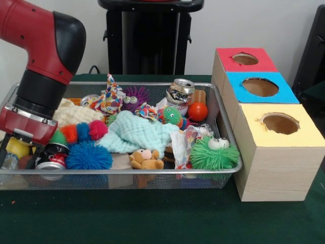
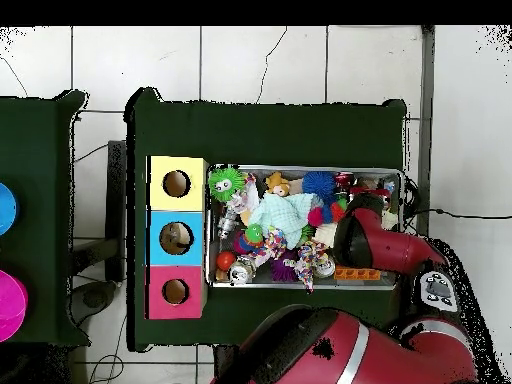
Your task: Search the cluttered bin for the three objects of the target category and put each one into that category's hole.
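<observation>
The silver wire-mesh bin (image 1: 127, 173) is full of toys and shows in the overhead view too (image 2: 300, 168). My gripper (image 1: 18, 154) is down in the bin's left end, over a yellow thing (image 1: 18, 147) and beside a red and black can (image 1: 52, 156). In the overhead view my arm (image 2: 365, 235) hides it. A pale see-through bit (image 1: 8, 162) lies at the left corner; I cannot tell that it is a bottle. No clear bottle shows plainly. The red-faced hole (image 1: 245, 59) is on the far box, also seen from overhead (image 2: 175, 291).
The blue-faced hole (image 1: 260, 87) and the yellow-faced hole (image 1: 280, 123) are on boxes right of the bin. In the bin lie a crushed silver can (image 1: 180, 91), a mint cloth (image 1: 137, 134), a green spiky ball (image 1: 213, 154), a blue spiky ball (image 1: 89, 156) and a teddy (image 1: 144, 160).
</observation>
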